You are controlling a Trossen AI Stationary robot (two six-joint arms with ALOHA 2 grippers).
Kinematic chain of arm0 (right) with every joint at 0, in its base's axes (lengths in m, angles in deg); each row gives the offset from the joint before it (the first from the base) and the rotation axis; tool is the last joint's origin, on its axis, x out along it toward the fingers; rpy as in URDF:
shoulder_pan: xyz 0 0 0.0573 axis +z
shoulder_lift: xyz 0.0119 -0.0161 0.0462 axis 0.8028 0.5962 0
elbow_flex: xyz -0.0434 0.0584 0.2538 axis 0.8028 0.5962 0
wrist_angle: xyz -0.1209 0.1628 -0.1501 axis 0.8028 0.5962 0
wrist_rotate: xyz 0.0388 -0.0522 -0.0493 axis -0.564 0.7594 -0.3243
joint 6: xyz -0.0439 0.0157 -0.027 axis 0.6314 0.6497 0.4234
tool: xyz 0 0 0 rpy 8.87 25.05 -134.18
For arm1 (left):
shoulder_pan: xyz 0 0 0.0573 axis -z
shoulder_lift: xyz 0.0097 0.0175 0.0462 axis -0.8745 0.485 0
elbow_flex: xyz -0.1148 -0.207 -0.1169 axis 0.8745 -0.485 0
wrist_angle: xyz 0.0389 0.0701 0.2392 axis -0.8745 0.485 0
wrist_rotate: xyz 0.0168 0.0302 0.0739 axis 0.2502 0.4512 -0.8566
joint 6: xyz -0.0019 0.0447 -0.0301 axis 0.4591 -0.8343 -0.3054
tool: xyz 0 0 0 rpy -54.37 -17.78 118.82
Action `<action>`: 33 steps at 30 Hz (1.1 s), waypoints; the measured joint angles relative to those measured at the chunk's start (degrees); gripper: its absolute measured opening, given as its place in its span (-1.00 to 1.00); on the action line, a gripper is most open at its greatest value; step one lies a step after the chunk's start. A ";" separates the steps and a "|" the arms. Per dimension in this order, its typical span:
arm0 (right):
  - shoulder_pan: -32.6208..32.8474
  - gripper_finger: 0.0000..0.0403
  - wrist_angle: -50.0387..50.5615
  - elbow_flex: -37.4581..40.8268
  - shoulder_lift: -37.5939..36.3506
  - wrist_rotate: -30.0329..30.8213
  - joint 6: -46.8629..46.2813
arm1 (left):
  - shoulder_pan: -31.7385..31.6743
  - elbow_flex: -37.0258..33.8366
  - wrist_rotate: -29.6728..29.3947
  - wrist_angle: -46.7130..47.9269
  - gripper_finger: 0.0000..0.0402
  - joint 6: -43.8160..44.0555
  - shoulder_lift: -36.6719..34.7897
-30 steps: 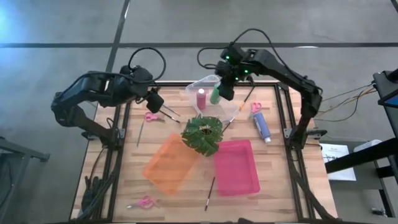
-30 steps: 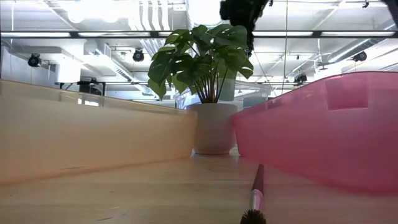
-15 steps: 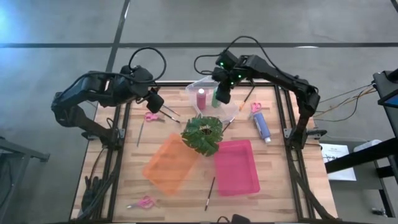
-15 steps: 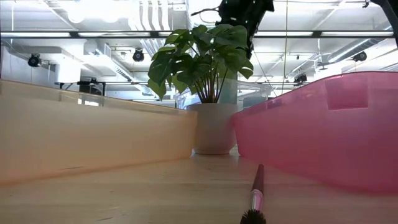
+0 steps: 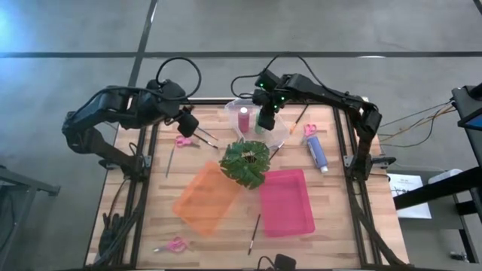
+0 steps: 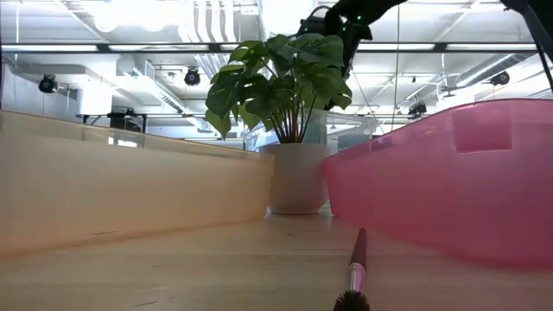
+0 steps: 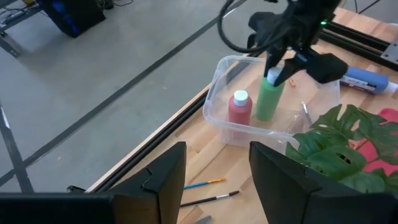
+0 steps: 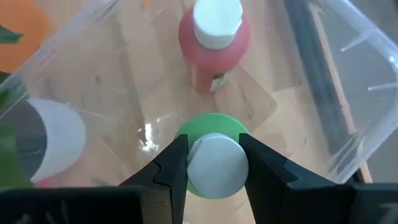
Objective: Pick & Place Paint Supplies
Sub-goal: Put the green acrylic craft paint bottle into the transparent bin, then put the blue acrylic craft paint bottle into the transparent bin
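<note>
Green plastic paint bottle with a white cap (image 8: 212, 163) is upright inside the clear plastic tray (image 5: 235, 108) at the far edge of the wooden tabletop (image 5: 196, 229), pinched at the cap between the right tool's (image 5: 265, 120) fingers, which sit narrow against the cap's sides. Looks like the placing step: bottle is down in the tray, just beside the maroon-pink paint bottle with a white cap (image 8: 214, 46), apart from it. To finish cleanly I'd confirm the base is flat on the tray floor, open only enough to clear the cap, then lift straight up so the fingers don't clip the pink bottle or the tray wall; the leafy potted plant (image 5: 245, 162) is close on the near side, so no swing toward it. Bottle is a slim cylinder, tall for its base, so probably tippy if nudged. Left tool (image 7: 214, 180) hangs over the tabletop's left far corner, fingers apart, holding nothing. Still out on the tabletop: blue-purple paint bottle (image 5: 317, 153), pink-handled scissors (image 5: 183, 141), thin dark-handled paintbrush (image 5: 254, 234).
</note>
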 joint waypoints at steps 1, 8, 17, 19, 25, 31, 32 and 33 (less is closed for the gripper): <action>-0.13 -0.44 -0.18 0.00 0.19 -0.04 -0.01 | 0.00 0.00 0.51 -0.02 -0.10 0.00 0.00; -0.75 -0.44 -0.97 0.04 2.77 0.22 1.29 | 0.00 0.00 0.95 -0.02 -0.10 0.02 0.00; -0.66 -0.44 -1.41 -0.07 3.40 -0.28 2.19 | 0.00 0.00 0.96 -0.03 -0.10 0.00 0.00; -0.66 -0.32 -1.49 -0.02 3.31 -0.21 2.10 | 0.00 0.00 0.96 -0.03 -0.10 -0.01 0.00; -0.66 0.17 -1.46 0.09 2.86 0.11 1.34 | 0.02 -0.20 0.95 -0.06 -0.10 -0.05 0.00; -0.66 0.33 -3.11 0.13 -1.32 -0.25 -0.90 | 0.00 -0.56 0.95 -0.16 -0.10 -0.08 0.03; -0.66 0.33 -3.15 0.13 -2.30 -0.26 -1.47 | 0.00 -0.90 0.95 -0.24 -0.10 -0.09 0.00; -0.70 0.34 -3.17 0.13 -3.39 -0.26 -2.38 | 0.00 -1.15 0.97 -0.12 -0.10 -0.09 -0.02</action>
